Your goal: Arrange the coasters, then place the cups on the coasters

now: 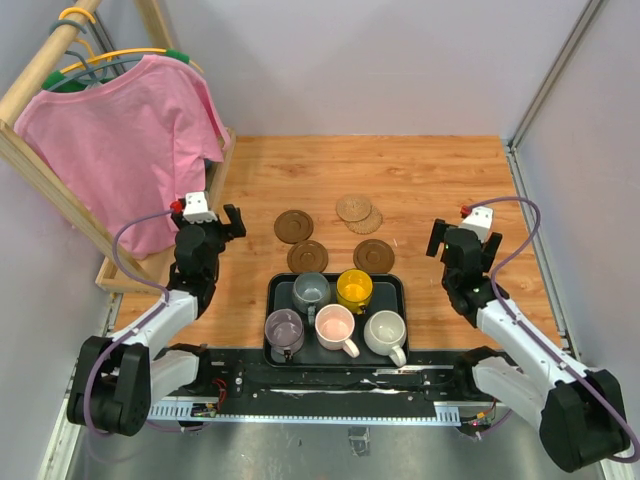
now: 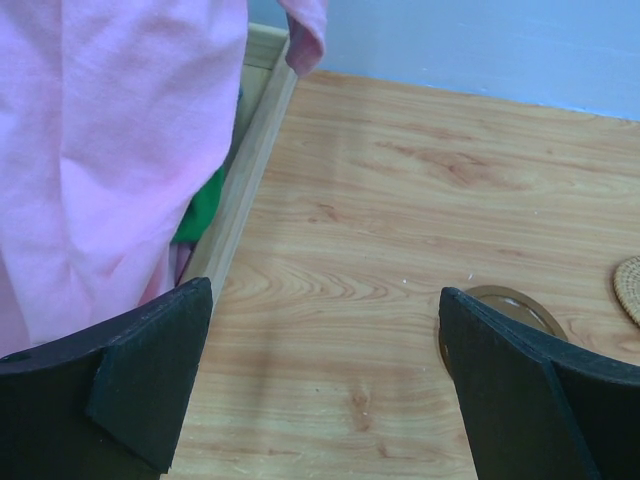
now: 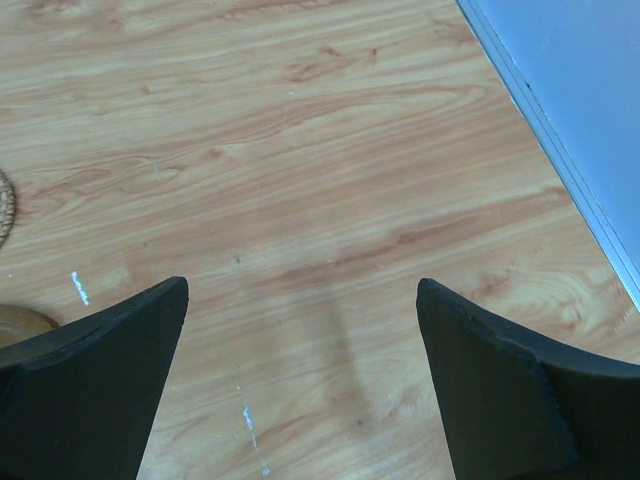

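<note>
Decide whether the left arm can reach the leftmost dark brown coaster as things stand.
Probably yes: the left gripper stands open near the coaster, with only bare table between them.

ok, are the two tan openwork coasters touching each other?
Touching. Top external view: the far tan coaster overlaps the near tan coaster, with no wood showing between them.

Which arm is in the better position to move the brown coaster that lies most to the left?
Left. The open left gripper hangs just beside that brown coaster, and its wrist view shows the disc close by. The right gripper, also open, is on the far side of the other coasters.
</note>
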Robot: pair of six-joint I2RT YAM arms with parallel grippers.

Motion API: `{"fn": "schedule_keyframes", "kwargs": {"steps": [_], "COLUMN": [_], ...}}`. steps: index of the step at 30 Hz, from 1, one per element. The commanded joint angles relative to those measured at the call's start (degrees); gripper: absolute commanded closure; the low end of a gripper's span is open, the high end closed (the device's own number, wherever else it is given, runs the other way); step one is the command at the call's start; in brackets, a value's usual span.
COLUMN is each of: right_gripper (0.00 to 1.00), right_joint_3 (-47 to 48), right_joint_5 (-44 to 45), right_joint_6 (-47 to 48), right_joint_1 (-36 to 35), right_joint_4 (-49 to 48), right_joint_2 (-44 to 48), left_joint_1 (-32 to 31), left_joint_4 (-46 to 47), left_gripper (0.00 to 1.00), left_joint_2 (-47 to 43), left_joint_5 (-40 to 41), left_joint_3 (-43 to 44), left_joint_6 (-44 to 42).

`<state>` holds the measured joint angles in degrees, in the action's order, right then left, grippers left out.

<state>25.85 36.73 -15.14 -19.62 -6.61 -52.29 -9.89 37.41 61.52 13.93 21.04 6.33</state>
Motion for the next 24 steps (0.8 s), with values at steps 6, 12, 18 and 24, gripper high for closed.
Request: {"fn": "schedule_keyframes", "kwargs": {"steps": [6,12,18,24], "right_gripper": [0.1,0.32,0.44,0.34], "right_joint_3": [10.69,19.16,27.94,36.43], "right_joint_5": [-10.37,-17.56,-27.04,-35.7], "right_joint_6": [5.92,8.07,7.83,6.17], "right_joint_1": [-1.01,-1.96,-2.27,-2.27], "right_joint_4": [-3.06,-3.53,-4.55,-4.29], "right_joint_2": [-11.82,-24.07,-35.42,-45.84], "left_joint_1": [-0.21,-0.21,-0.17,-0.21], "left_joint_4": [6.44,9.37,8.43,7.32], "left_gripper": [0.0,0.27,0.64,0.95], "left_joint_2": [3.54,10.77,19.47,26.52], "left_joint_5": [0.29,-4.12,-10.9,-15.05], "left_joint_3": [0.61,4.24,12.27,17.83], "left_joint_6": [3.48,4.46,3.24,2.19]}}
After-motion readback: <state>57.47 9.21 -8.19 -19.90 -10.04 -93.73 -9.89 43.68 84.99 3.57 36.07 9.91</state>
